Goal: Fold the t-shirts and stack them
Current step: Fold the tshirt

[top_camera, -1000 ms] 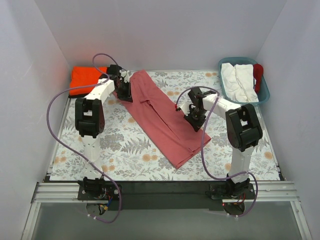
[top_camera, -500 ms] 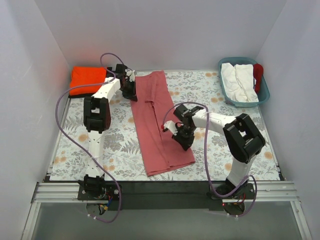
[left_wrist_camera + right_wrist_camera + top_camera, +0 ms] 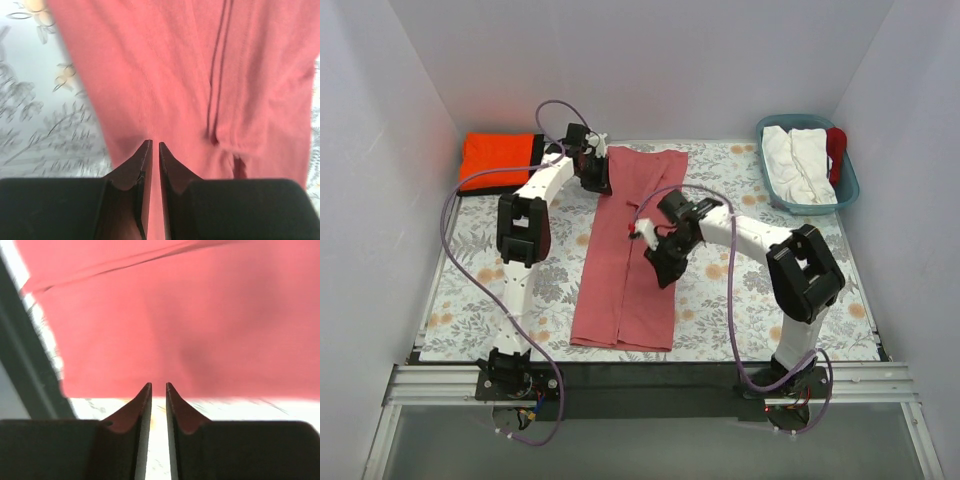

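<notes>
The dusty rose-red t-shirt [image 3: 625, 290] lies folded into a long strip down the middle of the floral mat, from the back edge to the front. It fills the left wrist view [image 3: 165, 75] and the right wrist view [image 3: 175, 325]. My left gripper [image 3: 600, 178] is shut at its far left corner, with no cloth between the jaws [image 3: 154, 144]. My right gripper [image 3: 660, 268] is at the strip's right edge, its jaws nearly closed but empty. The bright orange t-shirt [image 3: 498, 160] lies folded square at the back left. The black t-shirt shows beneath it.
A teal basket [image 3: 845, 188] at the back right holds white cloth [image 3: 798, 160] and a red item [image 3: 836, 150]. The floral mat [image 3: 770, 290] covers the table. White walls close in the left, back and right. A dark rail [image 3: 640, 375] runs along the front edge.
Both grippers have swung the rose-red shirt from a diagonal lie to nearly straight front-to-back. The left gripper moved right along the back edge and the right gripper moved left.
</notes>
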Robot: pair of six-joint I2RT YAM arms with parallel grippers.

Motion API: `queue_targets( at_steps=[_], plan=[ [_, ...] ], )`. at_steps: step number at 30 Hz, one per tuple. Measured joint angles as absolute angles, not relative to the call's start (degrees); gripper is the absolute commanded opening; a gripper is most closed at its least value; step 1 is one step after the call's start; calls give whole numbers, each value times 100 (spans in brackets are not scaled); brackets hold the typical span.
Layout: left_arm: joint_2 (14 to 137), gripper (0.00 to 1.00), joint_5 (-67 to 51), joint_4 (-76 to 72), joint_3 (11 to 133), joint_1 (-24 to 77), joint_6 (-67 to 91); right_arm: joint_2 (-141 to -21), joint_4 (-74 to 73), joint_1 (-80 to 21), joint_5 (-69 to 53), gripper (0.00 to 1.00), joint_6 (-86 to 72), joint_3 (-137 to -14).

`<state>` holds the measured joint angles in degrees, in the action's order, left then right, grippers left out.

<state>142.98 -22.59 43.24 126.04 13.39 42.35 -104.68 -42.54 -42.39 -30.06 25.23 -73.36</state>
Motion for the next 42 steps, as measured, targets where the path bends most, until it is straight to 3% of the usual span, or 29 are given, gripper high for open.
queue_targets(
  at_steps=[4, 7, 15, 21, 33, 42],
  plan=[
    [13666, 11, -2314, 4217, 12073, 1245, 4235, -10547, -4292, -3107, -2989, 21, 2502, -8337],
    [13074, 11, -2510, 4021, 11579, 1181, 4233, -11010, -4257, -2569, -2888, 11, 2340, -9596],
    [12709, 10, -2906, 3743, 11295, 1184, 4270, -13150, -4040, -2300, -2180, 4, 1562, -12232],
    [12916, 9, -2998, 3728, 11286, 1190, 4335, -13926, -4062, -2283, -1719, 1, 1376, -12495],
    [12958, 8, -3063, 3745, 10418, 1190, 4423, -14066, -4036, -2276, -1413, 1, 1361, -12261],
    [12991, 7, -2978, 3697, 10337, 1190, 4508, -14501, -4023, -2270, -1216, 1, 1356, -12991]
  ],
)
